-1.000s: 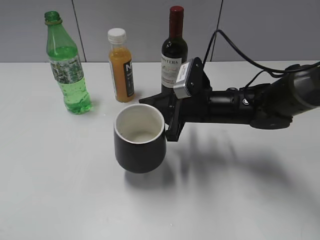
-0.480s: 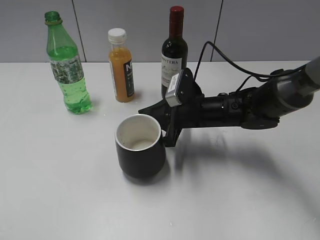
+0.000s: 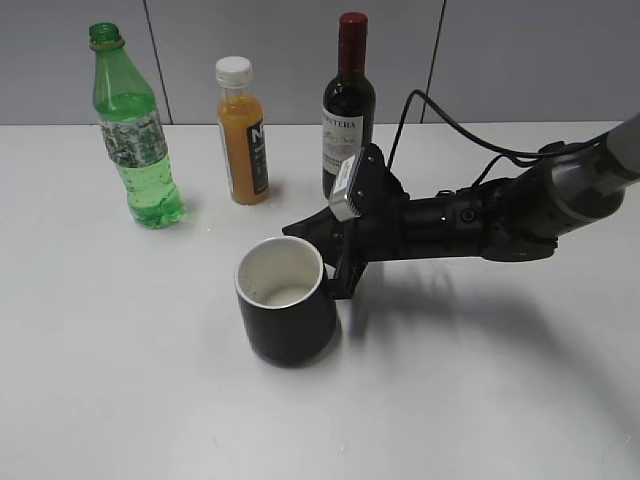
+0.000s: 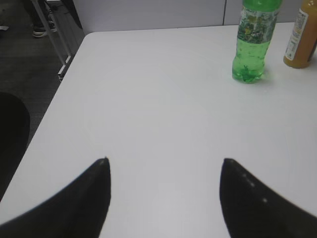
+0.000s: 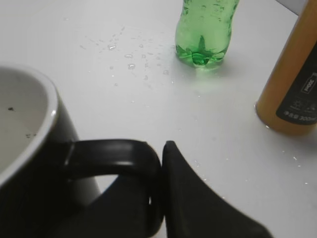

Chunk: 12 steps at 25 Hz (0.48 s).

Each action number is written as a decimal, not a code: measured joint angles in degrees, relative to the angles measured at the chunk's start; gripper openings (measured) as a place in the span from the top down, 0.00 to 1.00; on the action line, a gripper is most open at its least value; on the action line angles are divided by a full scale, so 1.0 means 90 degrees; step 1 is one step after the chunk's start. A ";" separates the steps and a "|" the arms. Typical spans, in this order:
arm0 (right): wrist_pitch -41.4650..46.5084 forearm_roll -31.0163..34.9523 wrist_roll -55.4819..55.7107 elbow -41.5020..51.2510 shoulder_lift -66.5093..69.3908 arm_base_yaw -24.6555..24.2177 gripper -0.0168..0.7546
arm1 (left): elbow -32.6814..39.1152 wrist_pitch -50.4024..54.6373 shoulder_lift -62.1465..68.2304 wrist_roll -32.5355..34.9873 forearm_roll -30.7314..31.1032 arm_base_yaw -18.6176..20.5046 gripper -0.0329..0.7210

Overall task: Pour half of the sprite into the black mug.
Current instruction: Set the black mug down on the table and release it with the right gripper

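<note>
Near the middle of the table [image 3: 120, 400], the black mug [image 3: 288, 312] stands upright, mouth up, white inside showing and apparently dry. Right gripper [image 3: 338, 262] reaches in from the right, arm lying low and roughly horizontal, and is clamped on the mug's loop handle [image 5: 111, 148], which points right toward the arm; in the right wrist view one finger [image 5: 198, 203] presses against the outer side of the loop. Whether the mug base is fully on the table I can't tell for sure, looks seated. The sprite [image 3: 132, 130] is behind and to the left of the mug, well apart from it, upright, long axis vertical, cap on, partly full. Orange juice bottle [image 3: 243, 130] and wine bottle [image 3: 348, 105] stand behind the mug in the same back row, juice between sprite and wine. Left gripper [image 4: 163, 168] hovers over bare table with fingers spread wide, holding nothing; from it the sprite [image 4: 253, 42] lies ahead and to the right, further from the mug than from that gripper's side. Judgement: left arm is the nearer one for the bottle, a side grasp across the vertical body looks right, while the right steadies the mug. Nothing poured yet.
</note>
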 joint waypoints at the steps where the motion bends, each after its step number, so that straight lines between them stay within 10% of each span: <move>1: 0.0007 0.0000 0.0000 0.0000 0.0000 0.0000 0.94 | 0.0000 0.0000 0.0000 0.0000 0.0000 0.0000 0.26; 12: -0.0035 0.0120 0.0047 0.0000 0.0005 -0.0031 0.77 | 0.0000 0.0000 0.0000 0.0000 0.0000 0.0000 0.26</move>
